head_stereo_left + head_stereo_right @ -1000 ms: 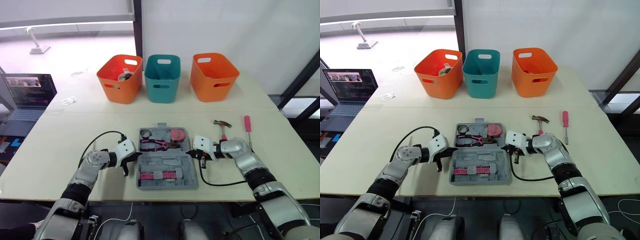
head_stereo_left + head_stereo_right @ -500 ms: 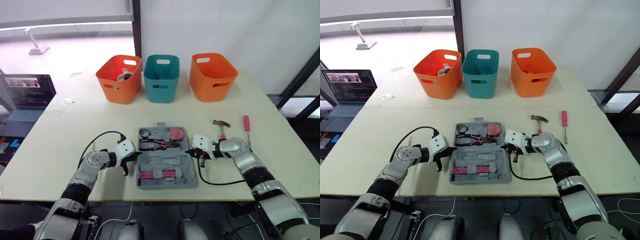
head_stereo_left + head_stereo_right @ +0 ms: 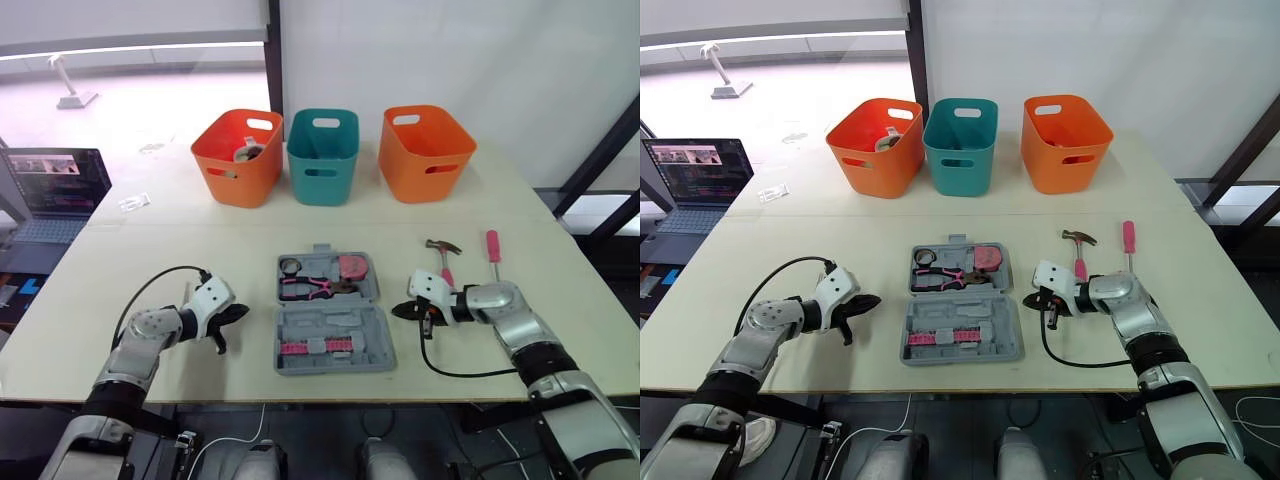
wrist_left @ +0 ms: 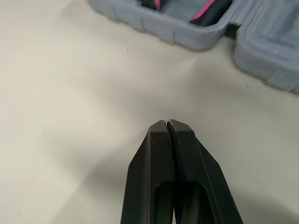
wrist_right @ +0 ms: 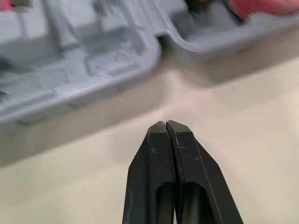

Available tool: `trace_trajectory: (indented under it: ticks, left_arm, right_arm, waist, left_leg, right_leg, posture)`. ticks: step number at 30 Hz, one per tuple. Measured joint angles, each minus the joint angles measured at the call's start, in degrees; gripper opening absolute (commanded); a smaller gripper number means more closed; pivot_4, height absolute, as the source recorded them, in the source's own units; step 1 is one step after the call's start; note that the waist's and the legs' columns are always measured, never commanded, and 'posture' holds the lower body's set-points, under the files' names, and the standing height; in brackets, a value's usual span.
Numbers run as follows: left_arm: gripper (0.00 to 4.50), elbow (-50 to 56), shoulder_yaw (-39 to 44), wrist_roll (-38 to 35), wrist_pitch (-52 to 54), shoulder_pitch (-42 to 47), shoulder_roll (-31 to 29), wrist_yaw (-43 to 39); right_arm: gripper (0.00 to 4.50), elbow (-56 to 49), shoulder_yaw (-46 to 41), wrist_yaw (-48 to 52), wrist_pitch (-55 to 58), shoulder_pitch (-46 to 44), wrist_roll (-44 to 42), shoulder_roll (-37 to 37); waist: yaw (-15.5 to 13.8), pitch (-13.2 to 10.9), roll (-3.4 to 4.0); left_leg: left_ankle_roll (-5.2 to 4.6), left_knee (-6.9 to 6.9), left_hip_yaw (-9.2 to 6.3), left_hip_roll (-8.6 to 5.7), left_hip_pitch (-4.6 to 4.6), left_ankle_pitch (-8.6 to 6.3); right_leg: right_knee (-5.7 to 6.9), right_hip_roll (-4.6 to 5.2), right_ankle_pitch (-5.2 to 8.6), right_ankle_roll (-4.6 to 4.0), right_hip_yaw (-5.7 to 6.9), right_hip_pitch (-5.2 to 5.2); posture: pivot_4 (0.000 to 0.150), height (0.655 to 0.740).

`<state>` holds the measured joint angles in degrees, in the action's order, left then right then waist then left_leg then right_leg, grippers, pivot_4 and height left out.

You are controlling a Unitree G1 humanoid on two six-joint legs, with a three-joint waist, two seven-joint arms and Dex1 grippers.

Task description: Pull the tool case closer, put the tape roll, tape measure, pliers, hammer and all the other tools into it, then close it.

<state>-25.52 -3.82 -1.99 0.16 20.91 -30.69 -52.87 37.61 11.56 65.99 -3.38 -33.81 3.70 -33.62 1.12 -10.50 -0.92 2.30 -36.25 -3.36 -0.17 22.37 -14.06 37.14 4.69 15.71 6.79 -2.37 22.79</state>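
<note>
The gray tool case point(image 3: 335, 335) lies open in the middle of the frame, near the bottom edge of the counter point(image 3: 180, 245). In its far half sit the tape roll point(image 3: 292, 266), the pink pliers point(image 3: 308, 290) and the pink tape measure point(image 3: 354, 268). Its near half has a row of small pink bits point(image 3: 320, 349). The left hand point(image 3: 238, 313) is at the lower left of the frame, a little way off from the left side of the case. Its two black fingers point(image 4: 159, 154) are pressed tight together and hold nothing. The right hand point(image 3: 402, 311) is at the lower right, near the right side of the case but not touching it. Its fingers point(image 5: 161, 154) are pressed tight together too, with nothing between them. The hammer point(image 3: 442, 255) lies on the counter to the right of the case. The pink screwdriver point(image 3: 493, 250) lies beside the hammer, further right. Three baskets stand in a row at the top: an orange basket point(image 3: 238, 158), a teal basket point(image 3: 322, 156) and another orange one point(image 3: 428, 153). A laptop point(image 3: 52, 185) sits at the left edge.
</note>
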Motion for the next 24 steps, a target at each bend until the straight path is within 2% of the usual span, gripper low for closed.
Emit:
trace_trajectory:
  ticks: [3,7,11,12,13,16,20,21,24]
  left_arm:
    - [0.06,3.1,-0.3,-0.5,1.2,-1.2,1.0,0.0]
    - [0.06,9.5,2.9,-5.7,4.8,-5.0,1.1,0.0]
    - [0.06,16.4,12.0,-13.9,7.4,-11.3,-2.8,-1.0]
    - [0.56,17.4,14.7,-15.5,8.1,-12.4,-3.4,-0.4]
    - [0.83,18.5,17.1,-17.0,8.4,-13.6,-3.8,0.1]
    - [2.38,20.4,25.4,-20.3,8.3,-19.8,-6.1,1.2]
    - [4.28,17.0,39.8,-22.4,5.5,-31.1,-8.2,3.2]
    - [4.47,16.1,42.2,-22.6,5.1,-33.0,-8.2,3.5]
    - [4.47,15.8,45.4,-22.9,3.9,-37.3,-7.7,4.6]
  right_arm:
    - [0.00,-0.9,0.5,-0.4,0.0,0.1,0.1,-0.1]
    - [0.00,-4.5,-1.7,1.7,1.7,1.8,-3.2,-1.9]
    - [0.00,-8.8,-11.1,4.9,7.1,4.8,-14.9,-3.0]
    - [0.57,-9.3,-13.1,5.2,8.4,5.0,-16.7,-3.9]
    - [0.80,-9.9,-14.5,5.3,8.8,5.1,-18.0,-4.6]
    - [2.32,-9.4,-19.3,5.0,9.3,5.9,-21.0,-7.6]
    - [4.22,-0.6,-26.8,2.3,7.1,6.5,-23.0,-11.9]
    - [4.45,1.5,-28.2,1.9,6.5,6.5,-23.2,-12.6]
    - [4.45,6.7,-30.4,1.7,5.7,5.6,-24.5,-12.6]
  waist:
    - [0.0,0.0,0.00]
    - [0.1,0.0,0.00]
    - [0.4,0.0,0.02]
    - [0.3,-0.1,0.03]
    - [0.1,-0.1,0.03]
    - [0.1,-0.1,0.03]
    - [0.2,-0.1,0.04]
    - [0.1,-0.1,0.05]
    - [0.0,-0.1,0.03]
  left_leg:
    - [0.00,0.02,0.00,0.00,0.01,0.00]
    - [0.00,0.02,-0.01,0.03,0.04,0.00]
    - [0.00,0.05,-0.01,0.09,0.03,0.00]
    - [0.00,0.04,-0.01,0.08,0.02,0.00]
    - [0.00,0.04,0.00,0.08,0.02,0.00]
    - [0.00,0.06,0.03,0.08,0.02,-0.01]
    - [-0.02,0.13,0.12,0.09,0.01,-0.02]
    - [-0.02,0.12,0.14,0.09,0.01,-0.02]
    - [-0.01,0.06,0.14,0.09,-0.05,-0.02]
  right_leg:
    - [0.00,0.00,0.00,0.00,0.00,0.02]
    - [0.01,-0.02,0.00,0.00,-0.01,0.07]
    - [-0.02,-0.02,0.00,-0.01,-0.02,0.07]
    - [-0.02,-0.01,0.00,-0.01,-0.01,0.04]
    - [-0.04,-0.01,0.00,-0.01,-0.01,0.04]
    - [-0.08,0.00,0.01,-0.03,-0.01,0.03]
    - [-0.15,0.01,0.03,-0.06,-0.05,0.07]
    - [-0.15,0.01,0.03,-0.07,-0.05,0.07]
    - [-0.21,0.01,0.14,-0.27,-0.06,-0.07]
  posture:
    - [0.150,0.7400]
    - [0.150,0.7400]
    - [0.150,0.7400]
    - [0.150,0.7400]
    - [0.150,0.7400]
    - [0.150,0.7400]
    - [0.150,0.7400]
    - [0.150,0.7400]
    - [0.150,0.7400]
